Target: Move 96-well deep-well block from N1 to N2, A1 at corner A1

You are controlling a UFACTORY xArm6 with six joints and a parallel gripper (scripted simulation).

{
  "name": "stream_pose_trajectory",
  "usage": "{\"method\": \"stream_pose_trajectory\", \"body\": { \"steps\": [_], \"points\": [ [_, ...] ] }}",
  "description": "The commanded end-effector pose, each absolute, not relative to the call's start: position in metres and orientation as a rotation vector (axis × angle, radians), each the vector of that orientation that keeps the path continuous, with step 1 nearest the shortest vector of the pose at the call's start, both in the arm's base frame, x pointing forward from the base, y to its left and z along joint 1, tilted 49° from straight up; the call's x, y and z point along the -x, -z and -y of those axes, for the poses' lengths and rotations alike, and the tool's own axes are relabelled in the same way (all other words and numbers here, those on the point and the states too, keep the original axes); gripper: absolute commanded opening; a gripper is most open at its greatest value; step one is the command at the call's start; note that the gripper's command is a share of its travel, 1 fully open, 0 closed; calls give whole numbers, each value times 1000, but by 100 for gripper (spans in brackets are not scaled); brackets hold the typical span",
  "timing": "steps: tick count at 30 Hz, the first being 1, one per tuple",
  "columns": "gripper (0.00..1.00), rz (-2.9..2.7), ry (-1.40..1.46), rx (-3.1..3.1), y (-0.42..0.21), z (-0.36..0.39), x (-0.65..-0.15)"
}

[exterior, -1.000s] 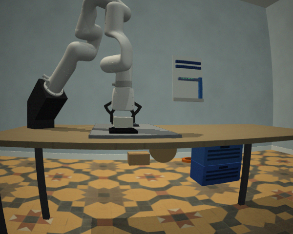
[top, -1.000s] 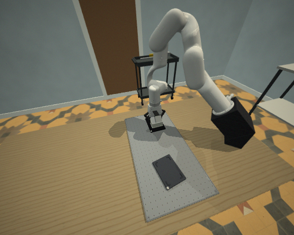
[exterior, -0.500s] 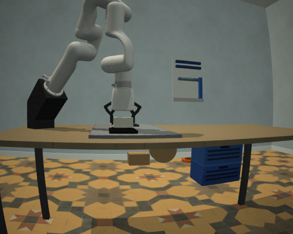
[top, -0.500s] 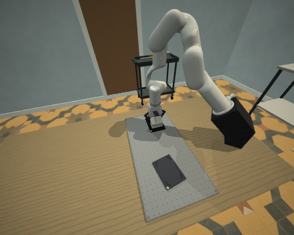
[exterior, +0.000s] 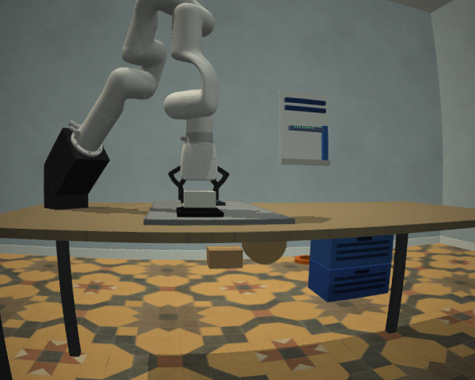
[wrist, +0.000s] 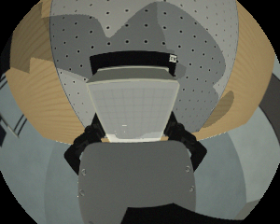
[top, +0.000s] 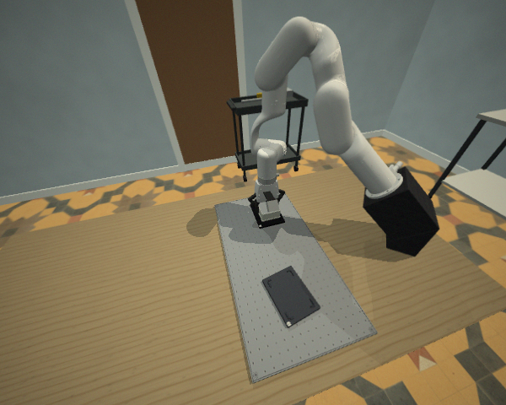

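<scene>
While we read the exterior view from its left edge, the black pedestal comes first, standing on the wooden table at about 9 o'clock from the claw. From it the white arm climbs out of the top of the picture and drops back down with its wrist vertical. The gripper points straight down, its dark fingers spread wide and clamped on the two sides of the 96-well deep-well block. The pale block hangs level and upright, its underside right at the top face of the dark plate nest N2; we cannot tell whether it is fully down inside the locators. That nest rests on the grey perforated plate. In the top view, the plate nest N1 lies bare at about 5 o'clock from the claw, well apart on the same plate.
</scene>
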State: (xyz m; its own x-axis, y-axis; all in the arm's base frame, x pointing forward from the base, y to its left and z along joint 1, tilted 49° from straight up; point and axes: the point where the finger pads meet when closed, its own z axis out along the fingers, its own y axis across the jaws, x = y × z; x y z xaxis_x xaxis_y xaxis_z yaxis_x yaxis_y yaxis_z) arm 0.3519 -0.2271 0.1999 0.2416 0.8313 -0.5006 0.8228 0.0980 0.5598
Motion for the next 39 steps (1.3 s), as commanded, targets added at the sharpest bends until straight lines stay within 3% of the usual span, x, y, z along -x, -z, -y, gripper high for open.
{"method": "stream_pose_trajectory", "body": {
  "steps": [1,39],
  "points": [
    [0,-1548,-14,-1687,-200,227,-353],
    [0,-1548,-14,-1687,-197,230,-355]
  ]
}}
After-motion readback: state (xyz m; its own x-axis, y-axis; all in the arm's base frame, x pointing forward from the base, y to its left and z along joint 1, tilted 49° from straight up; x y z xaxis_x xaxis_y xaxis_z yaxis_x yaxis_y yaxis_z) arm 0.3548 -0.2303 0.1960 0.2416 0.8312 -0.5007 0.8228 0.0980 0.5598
